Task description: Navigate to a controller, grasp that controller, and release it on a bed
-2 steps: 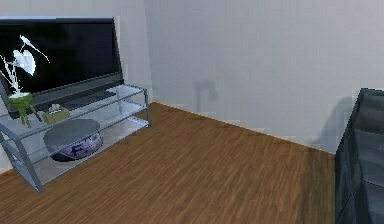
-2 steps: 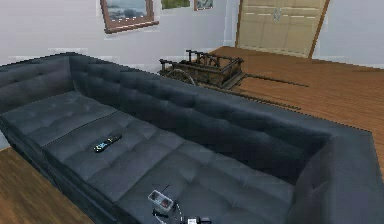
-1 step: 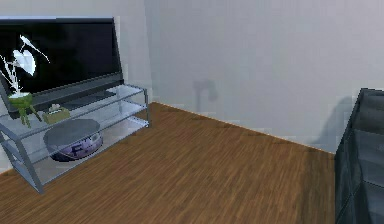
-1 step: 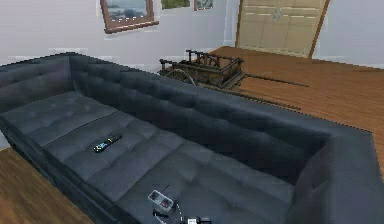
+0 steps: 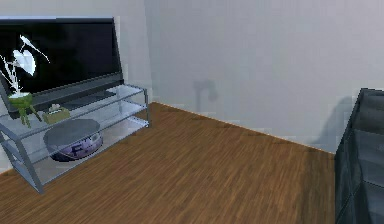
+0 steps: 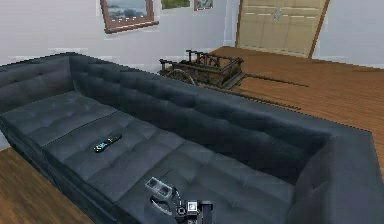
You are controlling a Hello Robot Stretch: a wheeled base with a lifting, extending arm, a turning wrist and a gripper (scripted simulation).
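Where the dark arm bar rises from the arm side view's bottom edge, I see the gripper [image 6: 176, 206] against the front seat cushion of the long dark tufted leather sofa [image 6: 230, 140]. A small grey boxy thing with dark marks [image 6: 156, 186] lies on that cushion right at the gripper's fingers, so I cannot tell whether the gripper has hold of anything or hangs free. Whether the fingers touch the grey thing, I cannot tell either.

Farther along the sofa's seat, well apart from the gripper, a slim black remote-shaped stick [image 6: 107, 144] lies flat on a cushion. Either of these two could be the controller; I cannot say which.

Behind the sofa's backrest stands a small brown wooden cart with spoked wheels [image 6: 205, 68] on the brown plank floor [image 6: 330, 85]. Beyond it, a pale panelled double door [image 6: 280, 25] and a framed picture [image 6: 127, 12] sit on the far wall.

Ahead, across the floor from the sofa's end, a glass-shelved grey-framed stand [image 5: 75, 135] carries a large black flat television [image 5: 65, 55], with a small green potted plant [image 5: 20, 100] beside the screen.
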